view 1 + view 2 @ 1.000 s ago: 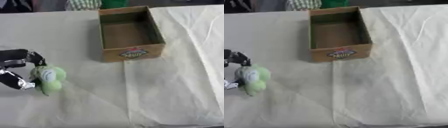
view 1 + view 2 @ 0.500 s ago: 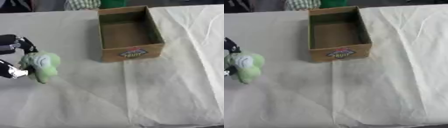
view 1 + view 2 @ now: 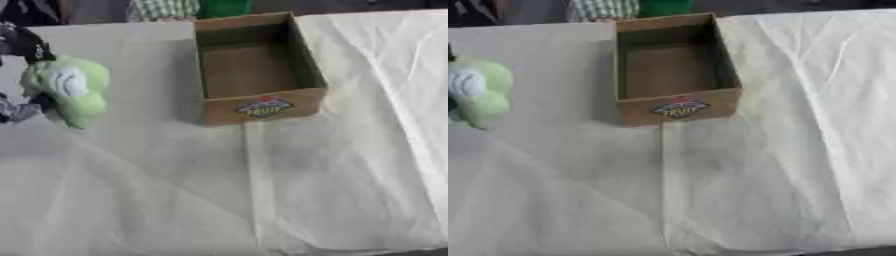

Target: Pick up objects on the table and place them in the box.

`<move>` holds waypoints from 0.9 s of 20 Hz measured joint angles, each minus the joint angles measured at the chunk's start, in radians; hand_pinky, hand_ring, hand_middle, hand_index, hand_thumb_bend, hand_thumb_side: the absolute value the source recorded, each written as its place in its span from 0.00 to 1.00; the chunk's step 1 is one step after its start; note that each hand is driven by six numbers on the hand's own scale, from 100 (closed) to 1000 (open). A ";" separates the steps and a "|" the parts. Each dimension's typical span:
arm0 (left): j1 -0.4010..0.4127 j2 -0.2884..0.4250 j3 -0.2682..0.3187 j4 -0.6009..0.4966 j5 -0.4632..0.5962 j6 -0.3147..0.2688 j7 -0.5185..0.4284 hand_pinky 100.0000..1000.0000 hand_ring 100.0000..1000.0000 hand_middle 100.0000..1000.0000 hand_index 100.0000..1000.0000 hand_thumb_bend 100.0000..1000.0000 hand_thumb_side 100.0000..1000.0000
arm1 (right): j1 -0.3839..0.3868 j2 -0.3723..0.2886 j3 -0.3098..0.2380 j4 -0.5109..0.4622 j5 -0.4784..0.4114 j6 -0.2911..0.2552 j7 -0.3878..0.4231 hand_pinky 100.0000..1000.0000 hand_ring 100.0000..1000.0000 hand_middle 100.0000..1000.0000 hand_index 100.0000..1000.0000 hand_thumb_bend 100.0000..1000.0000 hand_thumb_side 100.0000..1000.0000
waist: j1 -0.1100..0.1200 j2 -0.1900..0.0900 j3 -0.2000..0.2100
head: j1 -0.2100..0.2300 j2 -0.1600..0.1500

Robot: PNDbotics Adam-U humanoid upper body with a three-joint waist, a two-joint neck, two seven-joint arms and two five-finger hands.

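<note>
- While my left hand (image 3: 19, 75) shows only in part at the left edge of the view, I can see its dark and silver fingers curled round a soft green toy (image 3: 66, 89), one above it and one below.
- My fingers hold the green toy clear of the table, and a faint shadow lies on the cloth below and to its left.
- It is pale green and plush, with a whitish patch on its upper front; what it depicts I cannot make out.
- My toy hangs to the left of the cardboard box (image 3: 260, 107), well apart from it, and roughly level with the box's near half.
- That box stands open at the far middle of the table, its long side running away from me, with a coloured label on the near wall.
- Its brown inside looks bare as far as I can see down into it.
- Under everything lies a white tablecloth (image 3: 332, 190), creased, with a fold line running from the box's near wall toward me.
- My right hand shows in neither view.
</note>
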 measured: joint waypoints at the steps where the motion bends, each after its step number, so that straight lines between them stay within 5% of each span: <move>1: -0.012 -0.018 0.004 0.006 -0.028 -0.002 0.026 0.48 0.46 0.40 0.48 0.00 0.25 | 0.000 0.000 0.000 0.000 0.000 0.000 0.000 0.82 0.69 0.71 0.87 0.00 0.46 | 0.000 0.001 -0.002 | 0.001 -0.003; 10: -0.117 -0.166 0.039 0.036 -0.246 -0.003 0.168 0.46 0.45 0.38 0.47 0.00 0.25 | -0.010 0.000 -0.005 0.000 0.000 -0.004 -0.004 0.82 0.69 0.71 0.87 0.00 0.46 | 0.003 0.015 -0.014 | 0.006 -0.033; 18: -0.220 -0.292 0.068 0.087 -0.279 0.042 0.172 0.46 0.40 0.29 0.47 0.00 0.24 | -0.031 0.000 -0.006 0.000 0.000 -0.009 -0.008 0.82 0.69 0.71 0.87 0.00 0.46 | 0.012 0.022 -0.039 | 0.007 -0.052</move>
